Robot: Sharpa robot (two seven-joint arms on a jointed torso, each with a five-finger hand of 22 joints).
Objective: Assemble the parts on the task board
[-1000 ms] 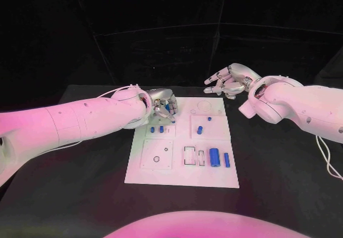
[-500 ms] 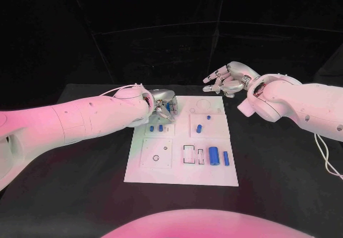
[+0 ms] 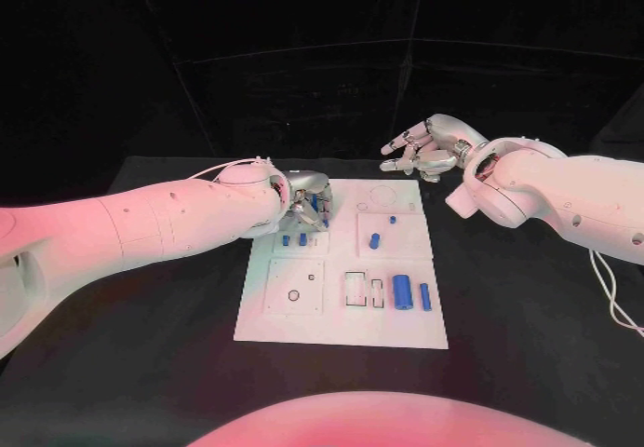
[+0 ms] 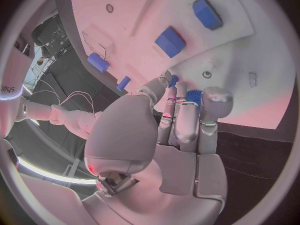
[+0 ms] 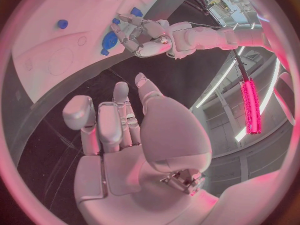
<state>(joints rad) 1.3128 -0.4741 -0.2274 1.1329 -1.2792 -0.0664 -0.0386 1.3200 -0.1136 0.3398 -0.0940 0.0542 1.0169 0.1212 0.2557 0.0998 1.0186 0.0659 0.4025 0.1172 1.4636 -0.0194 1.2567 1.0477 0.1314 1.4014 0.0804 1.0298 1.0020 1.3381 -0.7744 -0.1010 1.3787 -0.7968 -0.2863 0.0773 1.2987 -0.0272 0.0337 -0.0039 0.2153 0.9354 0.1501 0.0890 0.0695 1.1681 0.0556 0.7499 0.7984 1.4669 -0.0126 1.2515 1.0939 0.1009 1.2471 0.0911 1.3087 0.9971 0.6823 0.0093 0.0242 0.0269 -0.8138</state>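
Task board [image 3: 342, 321] lies mid surface [image 3: 537, 335]. Left hand [image 3: 307, 199] is at its far left corner w/ fingers curled round a blue part [image 3: 315, 201]. Right hand [image 3: 427, 148] floats past the far edge, fingers apart, holding nothing.

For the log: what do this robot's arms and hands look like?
Both arms are smooth, bulky white shells with small dark dots. The left hand and right hand are silver metal with many jointed fingers and rounded pale fingertips. A thin white cable loops near the left wrist; another hangs beside the right arm.
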